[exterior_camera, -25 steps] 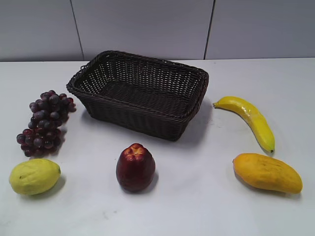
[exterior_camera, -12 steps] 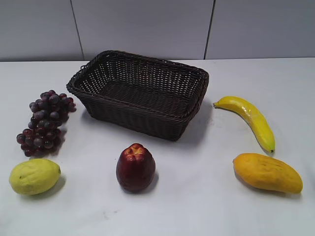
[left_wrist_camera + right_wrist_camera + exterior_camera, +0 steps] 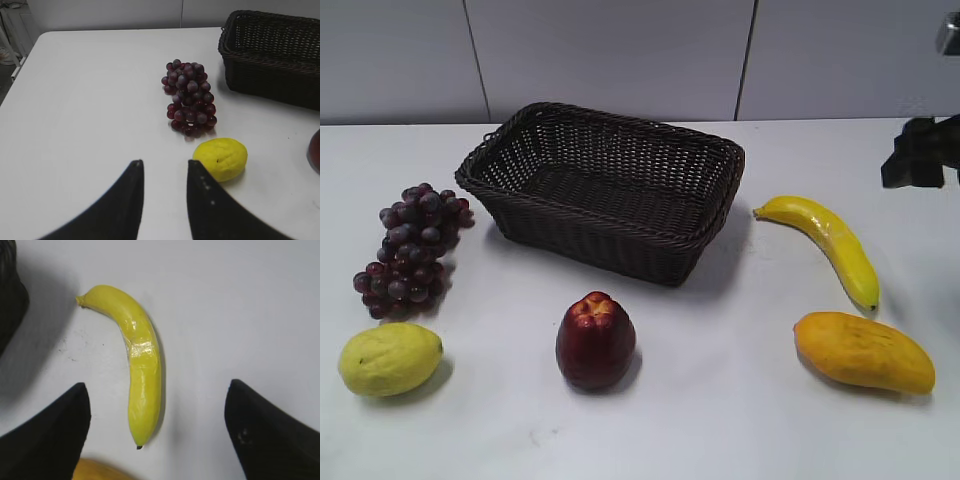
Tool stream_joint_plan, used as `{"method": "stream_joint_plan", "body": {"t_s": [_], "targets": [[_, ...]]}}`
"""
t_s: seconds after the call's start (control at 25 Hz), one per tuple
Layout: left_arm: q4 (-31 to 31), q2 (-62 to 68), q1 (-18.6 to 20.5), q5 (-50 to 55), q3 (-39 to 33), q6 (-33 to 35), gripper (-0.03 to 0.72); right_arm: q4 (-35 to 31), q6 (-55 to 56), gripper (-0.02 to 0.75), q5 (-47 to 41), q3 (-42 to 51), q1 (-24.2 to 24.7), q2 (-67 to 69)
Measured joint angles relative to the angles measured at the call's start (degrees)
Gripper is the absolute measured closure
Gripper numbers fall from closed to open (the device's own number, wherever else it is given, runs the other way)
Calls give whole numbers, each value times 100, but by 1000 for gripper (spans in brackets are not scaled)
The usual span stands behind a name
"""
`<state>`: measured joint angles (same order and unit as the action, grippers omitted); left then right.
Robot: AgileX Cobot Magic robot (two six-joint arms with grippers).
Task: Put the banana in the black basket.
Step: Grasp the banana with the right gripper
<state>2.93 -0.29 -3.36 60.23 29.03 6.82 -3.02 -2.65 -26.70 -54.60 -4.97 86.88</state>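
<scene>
The banana (image 3: 827, 243) lies on the white table right of the black basket (image 3: 605, 190), stem end towards the basket. In the right wrist view the banana (image 3: 138, 365) lies lengthways under my right gripper (image 3: 157, 386), its dark tip between the two wide-open fingers. The gripper hangs above it and is empty. In the exterior view the right gripper (image 3: 920, 152) shows at the right edge, above and behind the banana. My left gripper (image 3: 164, 167) is open and empty over bare table, left of the lemon (image 3: 221, 158). The basket (image 3: 272, 55) is empty.
An orange-yellow mango (image 3: 863, 351) lies just in front of the banana; its edge shows in the right wrist view (image 3: 105, 471). A red apple (image 3: 595, 340) stands in front of the basket. Purple grapes (image 3: 413, 245) and the lemon (image 3: 390, 358) lie at the left.
The right arm has come into the exterior view at the upper right edge. The fruit and the basket have not moved.
</scene>
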Motion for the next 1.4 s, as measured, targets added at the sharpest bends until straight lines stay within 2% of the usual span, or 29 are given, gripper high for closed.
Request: {"method": "stream_joint_plan", "body": {"t_s": [0.2,0.44,0.8,1.32,1.4], "targets": [[0,0,0,0,0,0,468,14,-245,85,-321,-742,0,1002],[0,0,0,0,0,0,468,9,-292,98,-352,-1220,-20,1903],[0,0,0,0,0,0,468,56,-410,113,-54,-1365,-336,2555],[0,0,0,0,0,0,468,216,-425,150,375,-1433,-350,3184],[0,0,0,0,0,0,468,203,-425,186,384,-1452,-350,3196]]}}
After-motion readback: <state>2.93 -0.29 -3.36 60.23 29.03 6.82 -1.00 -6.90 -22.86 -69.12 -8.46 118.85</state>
